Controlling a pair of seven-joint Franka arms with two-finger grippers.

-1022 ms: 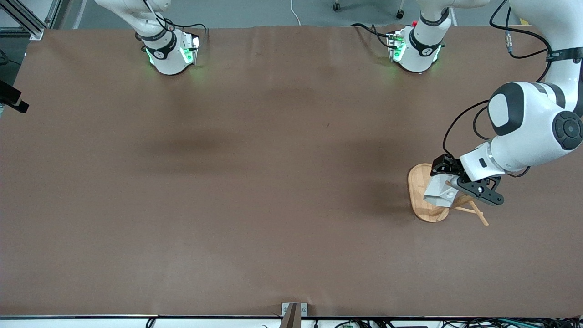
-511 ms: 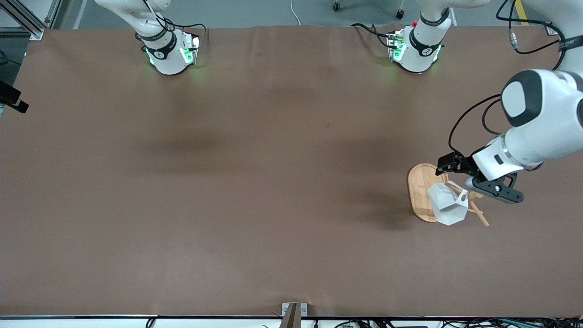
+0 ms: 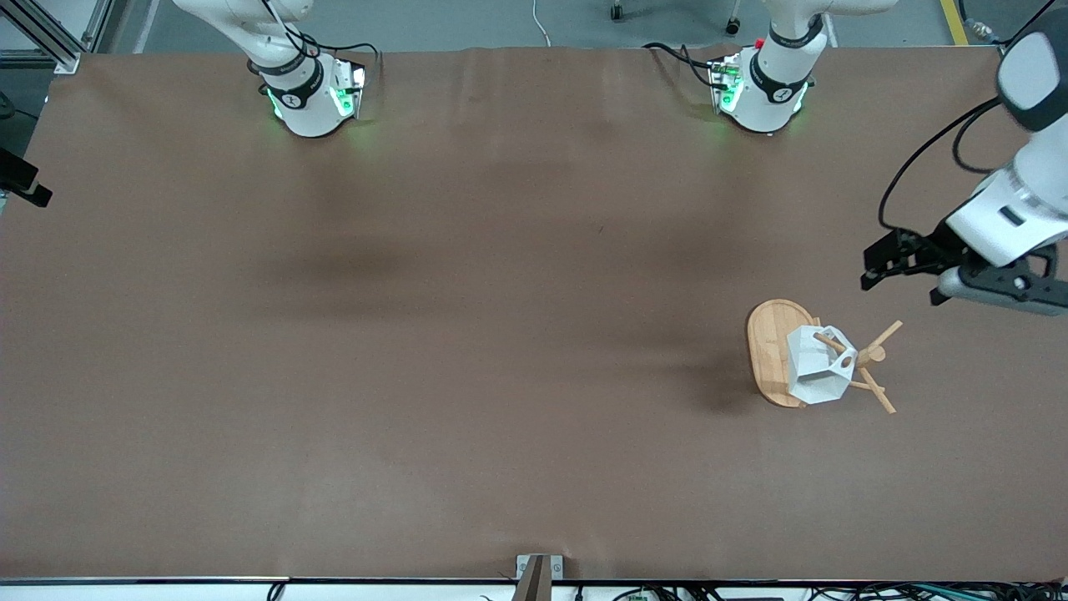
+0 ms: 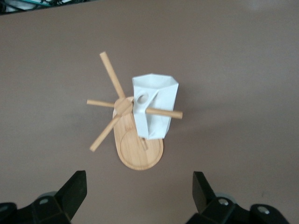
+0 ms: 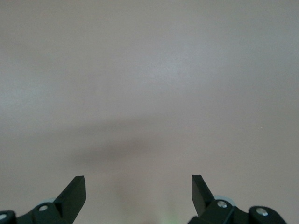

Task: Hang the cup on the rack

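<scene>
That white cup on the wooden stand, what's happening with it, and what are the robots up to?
The cup hangs by the hole in its handle on a peg of the rack, toward the left arm's end of the table. No gripper touches it. The left gripper is open and empty, up in the air over bare table beside the rack. The right gripper is open too, over bare table, waiting.

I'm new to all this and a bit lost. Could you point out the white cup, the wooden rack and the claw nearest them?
cup (image 3: pixel 811 371), front view, on its faceted side.
rack (image 3: pixel 764 342), front view, on its bare oval base.
left gripper (image 4: pixel 139 193), left wrist view, midway between its open fingertips.
</scene>
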